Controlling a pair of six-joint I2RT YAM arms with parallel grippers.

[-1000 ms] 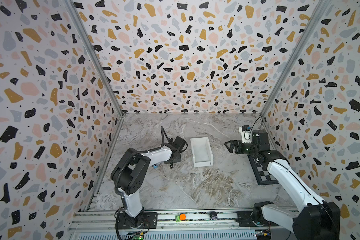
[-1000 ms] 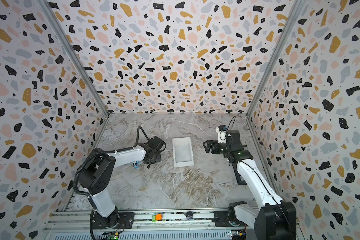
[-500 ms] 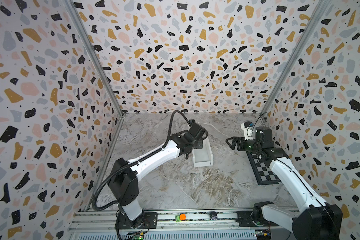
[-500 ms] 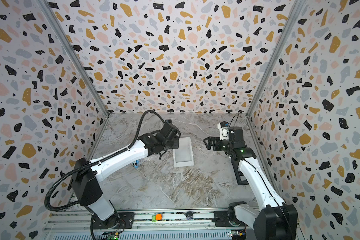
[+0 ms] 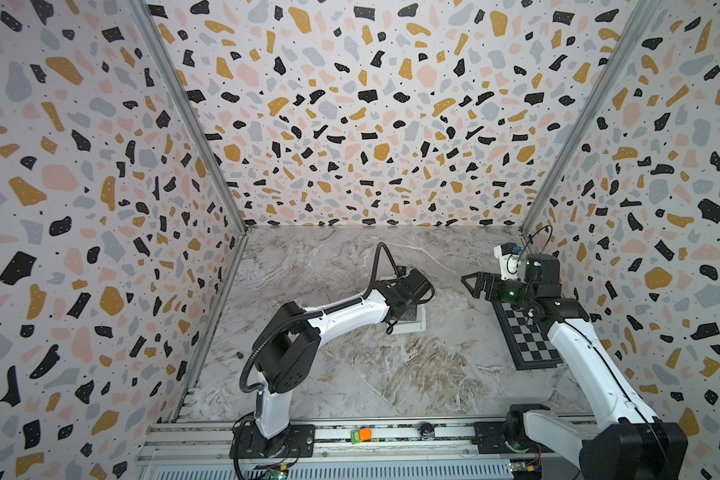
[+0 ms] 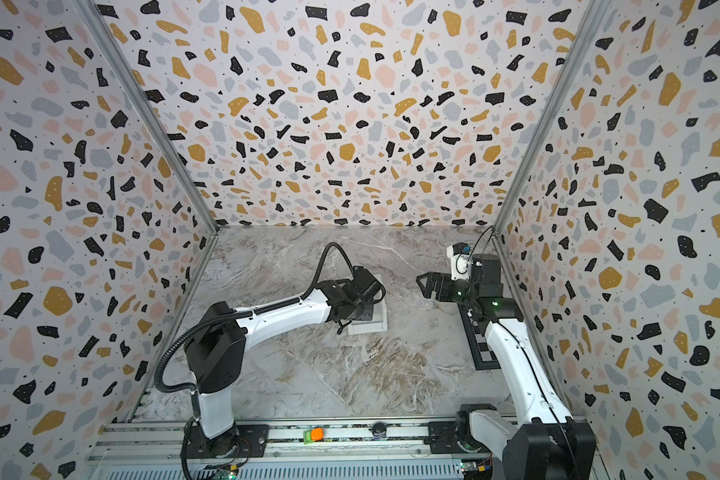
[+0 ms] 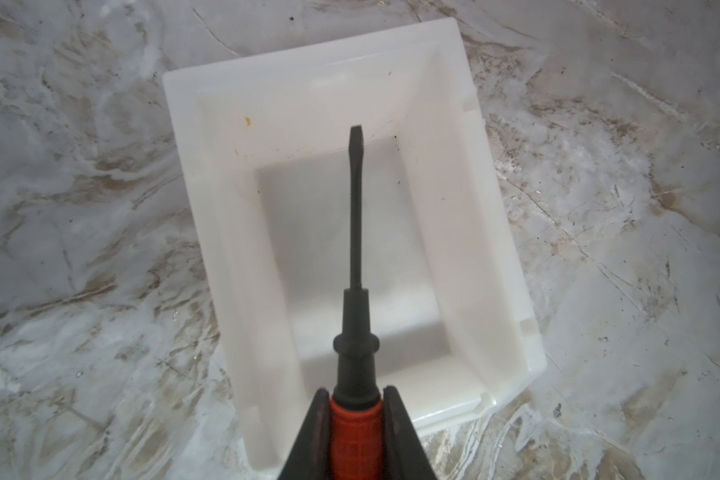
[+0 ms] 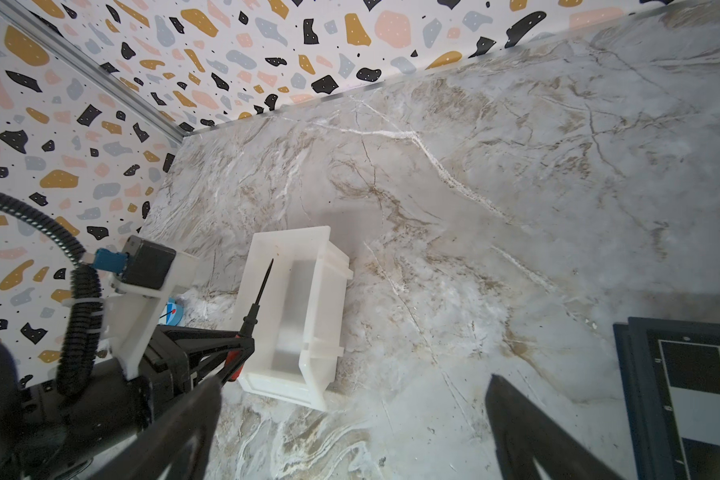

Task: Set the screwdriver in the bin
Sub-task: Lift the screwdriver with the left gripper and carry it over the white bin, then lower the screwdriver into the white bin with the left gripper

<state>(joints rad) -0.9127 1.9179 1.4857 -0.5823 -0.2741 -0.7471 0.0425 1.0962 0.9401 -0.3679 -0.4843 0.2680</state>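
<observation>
Grey marble-pattern tabletop [image 5: 350,374]. Black-and-white checkerboard mat [image 5: 528,340] at right. White rectangular plastic open-topped bin [image 7: 225,232] near centre. Right gripper [image 8: 353,380] spread wide, empty, well apart from bin. Left gripper [image 7: 356,399] pinching orange-red-handled black-shaft screwdriver [image 7: 356,249], shaft above bin opening.

Two grippers: left gripper [image 7: 356,415] and right gripper [image 8: 352,384], with two fingers [image 7: 316,419] each. One screwdriver [image 7: 356,216], between the left fingers. One bin [image 7: 445,232], beneath them. One checkerboard [image 5: 528,336], near the right fingers. One button [image 5: 361,434], well apart from both pairs. Seemingly one small blue thing [image 8: 171,313] near the left fingers, too blurred to name.
</observation>
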